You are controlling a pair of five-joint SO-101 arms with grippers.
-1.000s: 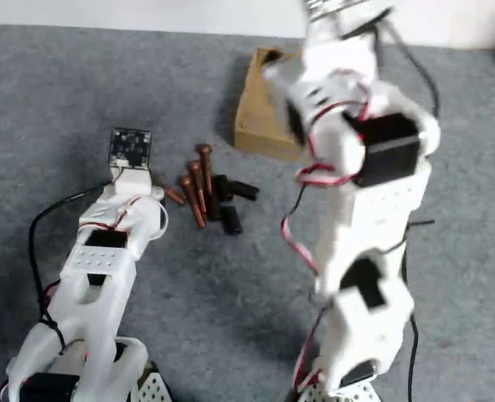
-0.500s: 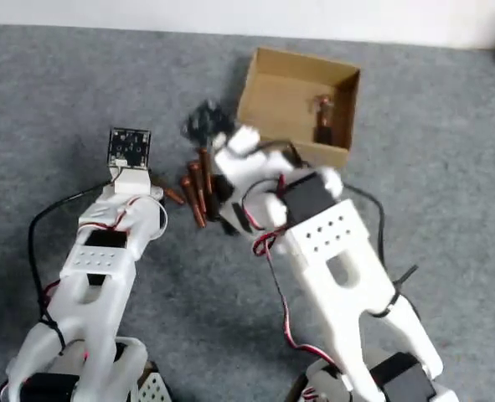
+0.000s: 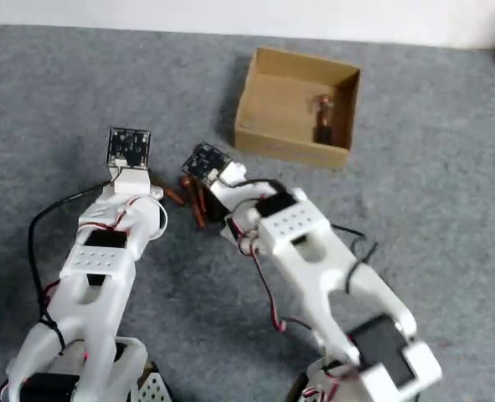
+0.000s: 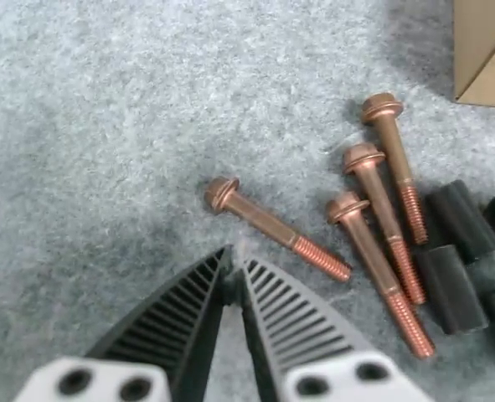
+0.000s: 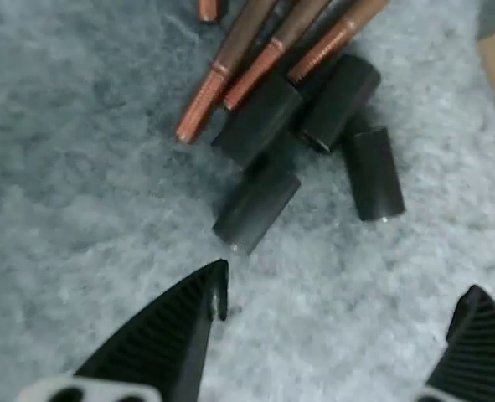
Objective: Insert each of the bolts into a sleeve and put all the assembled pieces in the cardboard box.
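High view: cardboard box (image 3: 281, 142) at 1 o'clock, one assembled piece (image 3: 323, 119) inside; bolts (image 3: 195, 199) centre, between arms.
Left wrist view: left gripper (image 4: 236, 261) pressed together, empty, near bolts.
Right wrist view: right gripper (image 5: 346, 285) spread wide, empty; sleeves (image 5: 255, 205) just beyond, on carpet (image 5: 79, 167).

R pincer (image 5: 348, 289), jaws wide, nr sleeves (image 5: 255, 205) + bolts (image 5: 222, 67)
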